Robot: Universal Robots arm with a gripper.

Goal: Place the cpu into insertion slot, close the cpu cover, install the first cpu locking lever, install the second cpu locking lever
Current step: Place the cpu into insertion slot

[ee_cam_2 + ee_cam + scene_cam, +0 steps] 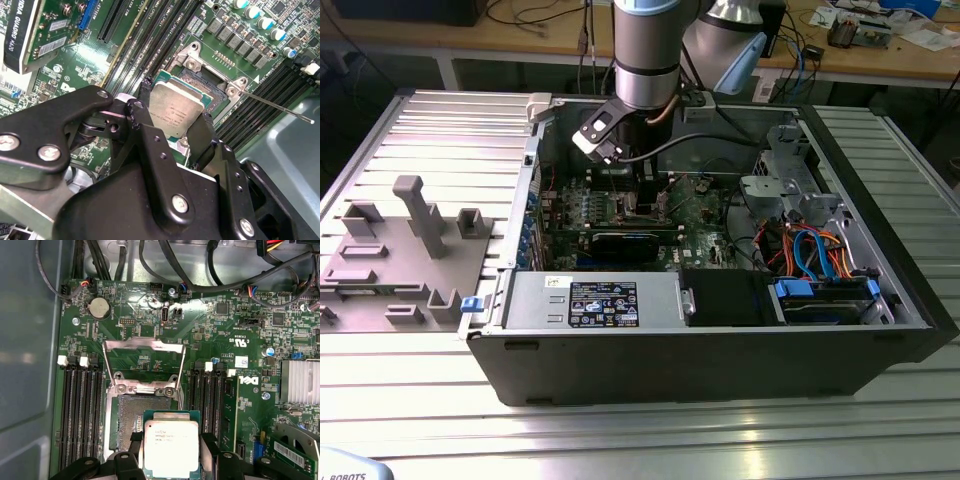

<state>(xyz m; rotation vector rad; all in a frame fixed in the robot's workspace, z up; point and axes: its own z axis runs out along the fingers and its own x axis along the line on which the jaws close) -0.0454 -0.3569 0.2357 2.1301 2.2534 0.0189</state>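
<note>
Fingers (136, 442) of the gripper (171, 440) clamp the cpu (171, 452) by opposite edges partly over the open socket (129, 417), the cpu cover (143, 343) open beyond it, inside the computer case (720, 350) at the exterior view's upper centre.

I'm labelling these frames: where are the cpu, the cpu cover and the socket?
cpu (171, 447): first wrist view, middle of its metal top.
cpu cover (145, 343): first wrist view, one bar of the open frame.
socket (131, 415): first wrist view, bare contact field.
</note>
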